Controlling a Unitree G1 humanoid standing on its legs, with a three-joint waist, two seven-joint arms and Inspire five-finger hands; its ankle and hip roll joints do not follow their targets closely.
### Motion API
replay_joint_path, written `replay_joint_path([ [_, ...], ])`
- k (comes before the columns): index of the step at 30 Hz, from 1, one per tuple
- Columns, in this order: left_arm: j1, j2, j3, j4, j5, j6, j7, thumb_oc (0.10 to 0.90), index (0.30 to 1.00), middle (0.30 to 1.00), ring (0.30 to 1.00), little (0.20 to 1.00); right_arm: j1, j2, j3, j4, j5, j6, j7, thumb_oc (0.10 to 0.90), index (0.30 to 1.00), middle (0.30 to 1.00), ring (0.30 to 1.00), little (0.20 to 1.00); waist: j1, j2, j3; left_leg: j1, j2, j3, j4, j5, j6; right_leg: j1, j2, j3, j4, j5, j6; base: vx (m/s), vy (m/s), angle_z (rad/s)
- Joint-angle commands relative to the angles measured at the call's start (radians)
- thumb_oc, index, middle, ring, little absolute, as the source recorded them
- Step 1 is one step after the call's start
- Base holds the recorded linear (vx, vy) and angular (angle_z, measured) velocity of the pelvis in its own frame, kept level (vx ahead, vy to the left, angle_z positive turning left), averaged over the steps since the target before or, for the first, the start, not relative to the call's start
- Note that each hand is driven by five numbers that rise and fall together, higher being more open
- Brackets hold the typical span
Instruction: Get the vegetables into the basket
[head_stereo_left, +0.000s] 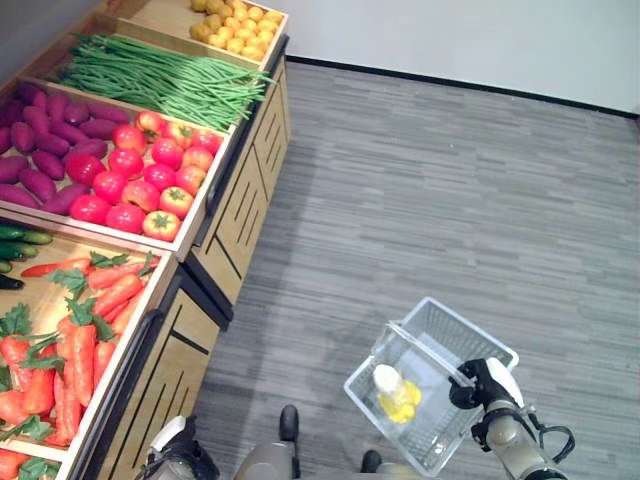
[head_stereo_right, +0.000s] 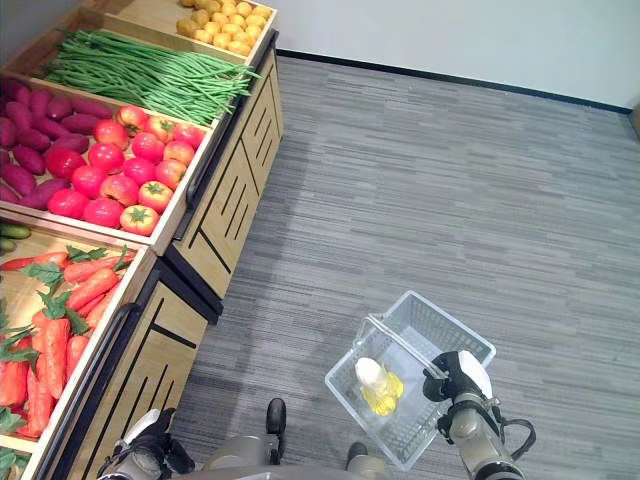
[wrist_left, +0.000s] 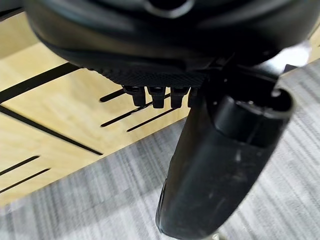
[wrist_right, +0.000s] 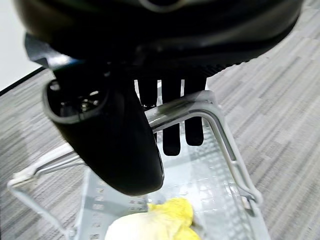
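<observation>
My right hand (head_stereo_left: 480, 383) is shut on the handle (wrist_right: 186, 106) of a clear plastic basket (head_stereo_left: 470, 326), which hangs low over the floor at the lower right. Inside lies a yellow and white vegetable (head_stereo_left: 394, 393), seen past the fingers in the right wrist view as a yellow and white vegetable (wrist_right: 152, 225). On the stand at the left lie carrots (head_stereo_left: 82, 340), tomatoes (head_stereo_left: 150, 175), purple sweet potatoes (head_stereo_left: 48, 140), green beans (head_stereo_left: 160, 75) and cucumbers (head_stereo_left: 20, 240). My left hand (head_stereo_left: 172, 445) hangs low beside the stand's front, open and holding nothing.
The wooden stand (head_stereo_left: 240, 215) runs along the left side, with slatted panels facing the grey floor (head_stereo_left: 450, 190). A crate of small yellow fruit (head_stereo_left: 235, 25) sits at its far end. A white wall borders the floor at the back.
</observation>
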Motion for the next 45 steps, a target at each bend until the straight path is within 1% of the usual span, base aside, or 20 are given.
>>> replay_joint_path([
  [1, 0.046, 0.01, 0.0, 0.014, 0.013, 0.011, 0.02, 0.9, 1.0, 1.0, 1.0, 1.0, -0.013, -0.103, -0.029, -0.084, -0.023, -0.037, -0.053, 0.4, 0.3, 0.3, 0.3, 0.3, 0.006, -0.019, -0.026, -0.061, 0.033, -0.014, 0.103, -0.063, -0.028, -0.004, -0.078, 0.053, 0.001, 0.22, 0.113, 0.06, 0.132, 0.01],
  [3, 0.049, 0.008, 0.005, 0.005, 0.006, 0.01, 0.03, 0.9, 1.0, 1.0, 1.0, 1.0, -0.016, -0.105, -0.024, -0.066, -0.028, -0.039, -0.053, 0.4, 0.3, 0.3, 0.3, 0.3, 0.011, -0.02, -0.026, -0.057, 0.021, -0.017, 0.104, -0.072, -0.019, -0.011, -0.085, 0.058, 0.021, 0.242, 0.119, 0.05, 0.123, 0.01],
  [5, 0.055, 0.007, 0.017, -0.006, -0.016, 0.012, 0.05, 0.9, 1.0, 1.0, 1.0, 1.0, -0.027, -0.097, -0.019, -0.031, -0.024, -0.034, -0.056, 0.4, 0.3, 0.3, 0.3, 0.3, 0.016, -0.013, -0.015, -0.037, 0.008, -0.029, 0.105, -0.084, 0.002, -0.055, -0.099, 0.064, 0.127, 0.316, 0.114, 0.05, 0.16, 0.02],
  [7, 0.054, 0.008, 0.02, -0.011, -0.026, 0.016, 0.057, 0.9, 1.0, 1.0, 1.0, 1.0, -0.034, -0.085, -0.022, 0.013, -0.002, -0.036, -0.061, 0.4, 0.3, 0.3, 0.3, 0.3, 0.017, 0.002, -0.004, -0.022, 0.004, -0.051, 0.105, -0.084, 0.016, -0.083, -0.087, 0.073, 0.227, 0.329, 0.098, 0.07, 0.16, 0.13],
  [9, 0.055, 0.007, 0.02, -0.011, -0.028, 0.015, 0.056, 0.9, 1.0, 1.0, 1.0, 1.0, -0.039, -0.079, -0.021, 0.035, 0.006, -0.037, -0.062, 0.4, 0.3, 0.3, 0.3, 0.3, 0.016, 0.008, -0.002, -0.013, 0.0, -0.061, 0.108, -0.089, 0.02, -0.092, -0.079, 0.077, 0.268, 0.324, 0.091, 0.1, 0.112, 0.37],
  [10, 0.051, 0.007, 0.011, -0.009, -0.033, 0.012, 0.054, 0.9, 1.0, 1.0, 1.0, 1.0, -0.045, -0.074, -0.012, 0.07, 0.013, -0.039, -0.059, 0.4, 0.3, 0.3, 0.3, 0.3, 0.005, 0.023, 0.002, 0.019, -0.004, -0.093, 0.096, -0.091, 0.027, -0.143, -0.021, 0.097, 0.307, 0.287, 0.07, 0.18, 0.089, 0.29],
  [12, 0.048, 0.007, 0.015, -0.007, -0.044, 0.012, 0.056, 0.9, 1.0, 1.0, 1.0, 1.0, -0.045, -0.074, -0.006, 0.062, 0.013, -0.041, -0.055, 0.4, 0.3, 0.3, 0.3, 0.3, -0.005, 0.027, 0.007, 0.041, -0.006, -0.109, 0.087, -0.093, 0.026, -0.172, -0.002, 0.09, 0.314, 0.25, 0.057, 0.16, 0.046, 0.49],
  [13, 0.047, 0.008, 0.02, -0.003, -0.053, 0.01, 0.055, 0.9, 1.0, 1.0, 1.0, 1.0, -0.047, -0.075, -0.003, 0.056, 0.015, -0.041, -0.051, 0.4, 0.3, 0.3, 0.3, 0.3, -0.011, 0.032, 0.012, 0.058, -0.003, -0.122, 0.08, -0.095, 0.021, -0.203, 0.004, 0.075, 0.286, 0.22, 0.046, 0.24, -0.125, 0.74],
  [16, 0.032, 0.008, 0.011, 0.011, -0.052, 0.013, 0.058, 0.9, 1.0, 1.0, 1.0, 1.0, -0.061, -0.082, 0.004, 0.029, 0.021, -0.044, -0.06, 0.4, 0.3, 0.3, 0.3, 0.3, -0.042, 0.028, 0.046, 0.105, -0.011, -0.184, 0.092, -0.126, 0.003, -0.246, 0.004, 0.09, 0.138, 0.221, 0.056, 0.27, -0.164, 0.48],
  [17, 0.023, 0.007, 0.01, 0.017, -0.054, 0.013, 0.058, 0.9, 1.0, 1.0, 1.0, 1.0, -0.068, -0.09, 0.012, 0.008, 0.018, -0.043, -0.06, 0.4, 0.3, 0.3, 0.3, 0.3, -0.059, 0.022, 0.052, 0.129, -0.014, -0.224, 0.097, -0.148, -0.011, -0.266, 0.019, 0.163, 0.044, 0.236, 0.072, 0.27, -0.189, 0.9],
  [19, 0.014, 0.005, 0.014, 0.031, -0.059, 0.011, 0.058, 0.9, 1.0, 1.0, 1.0, 1.0, -0.071, -0.094, 0.01, 0.015, 0.015, -0.042, -0.061, 0.4, 0.3, 0.3, 0.3, 0.3, -0.07, 0.018, 0.048, 0.146, -0.013, -0.262, 0.103, -0.168, -0.023, -0.281, 0.033, 0.219, 0.002, 0.255, 0.083, 0.26, -0.187, 0.83],
  [24, 0.034, -0.004, 0.026, 0.035, -0.065, 0.013, 0.058, 0.9, 1.0, 1.0, 1.0, 1.0, -0.058, -0.104, 0.006, 0.017, 0.009, -0.04, -0.049, 0.4, 0.3, 0.3, 0.3, 0.3, -0.061, 0.008, 0.007, 0.163, 0.016, -0.303, 0.115, -0.187, -0.052, -0.225, 0.056, 0.176, 0.003, 0.205, 0.062, 0.2, -0.257, 0.8],
  [30, 0.044, 0.0, 0.009, 0.037, -0.063, 0.006, 0.061, 0.9, 1.0, 1.0, 1.0, 1.0, -0.045, -0.157, -0.014, 0.005, 0.009, -0.059, -0.058, 0.4, 0.3, 0.3, 0.3, 0.3, -0.057, 0.033, -0.012, 0.144, 0.102, -0.387, 0.085, -0.109, -0.108, -0.204, 0.097, 0.079, 0.032, 0.126, 0.017, 0.11, -0.311, 0.59],
  [32, 0.014, -0.006, -0.01, 0.036, -0.053, 0.01, 0.062, 0.9, 1.0, 1.0, 1.0, 1.0, -0.039, -0.17, -0.03, 0.032, 0.024, -0.062, -0.072, 0.4, 0.3, 0.3, 0.3, 0.3, -0.071, 0.036, -0.002, 0.089, 0.12, -0.281, 0.099, -0.083, -0.112, -0.172, 0.072, 0.021, 0.01, 0.114, 0.009, 0.01, -0.177, 0.6],
  [33, 0.013, -0.006, -0.01, 0.036, -0.053, 0.01, 0.062, 0.9, 1.0, 1.0, 1.0, 1.0, -0.039, -0.17, -0.03, 0.033, 0.024, -0.062, -0.072, 0.4, 0.3, 0.3, 0.3, 0.3, -0.073, 0.036, -0.002, 0.086, 0.119, -0.282, 0.101, -0.084, -0.112, -0.172, 0.071, 0.02, 0.009, 0.115, 0.009, -0.04, -0.11, 1.14],
  [34, -0.013, -0.005, -0.009, 0.035, -0.038, 0.019, 0.061, 0.9, 1.0, 1.0, 1.0, 1.0, -0.018, -0.177, -0.048, 0.008, 0.028, -0.059, -0.081, 0.4, 0.3, 0.3, 0.3, 0.3, -0.105, 0.031, 0.006, 0.058, 0.155, -0.064, 0.135, -0.066, -0.118, -0.142, 0.05, -0.023, -0.019, 0.12, 0.007, -0.03, -0.073, 1.2],
  [35, -0.013, -0.005, -0.009, 0.034, -0.038, 0.02, 0.061, 0.9, 1.0, 1.0, 1.0, 1.0, -0.018, -0.177, -0.049, 0.007, 0.028, -0.059, -0.081, 0.4, 0.3, 0.3, 0.3, 0.3, -0.102, 0.031, 0.006, 0.058, 0.156, -0.061, 0.136, -0.067, -0.118, -0.142, 0.051, -0.02, -0.021, 0.121, 0.007, -0.04, -0.106, 1.38],
  [36, -0.027, -0.008, -0.017, 0.025, -0.021, 0.025, 0.06, 0.9, 1.0, 1.0, 1.0, 1.0, 0.001, -0.173, -0.062, 0.008, 0.03, -0.052, -0.087, 0.4, 0.3, 0.3, 0.3, 0.3, -0.123, 0.039, 0.004, 0.063, 0.194, 0.096, 0.114, -0.042, -0.128, -0.119, 0.044, -0.06, -0.051, 0.129, 0.01, -0.01, -0.029, 1.02],
  [41, -0.026, -0.024, -0.03, 0.025, 0.006, 0.034, 0.056, 0.9, 1.0, 1.0, 1.0, 1.0, 0.027, -0.165, -0.079, -0.002, 0.021, -0.045, -0.093, 0.4, 0.3, 0.3, 0.3, 0.3, -0.125, 0.065, -0.007, 0.038, 0.19, 0.143, 0.024, 0.032, -0.139, -0.089, 0.033, -0.117, -0.072, 0.133, 0.02, 0.03, 0.034, 0.56],
  [45, -0.008, -0.024, -0.02, 0.037, 0.021, 0.037, 0.052, 0.9, 1.0, 1.0, 1.0, 1.0, 0.036, -0.146, -0.075, -0.002, 0.004, -0.04, -0.084, 0.4, 0.3, 0.3, 0.3, 0.3, -0.123, 0.065, -0.012, 0.068, 0.171, 0.146, -0.012, 0.012, -0.118, -0.085, 0.021, -0.111, -0.05, 0.124, 0.028, 0.06, 0.111, 0.03],
])
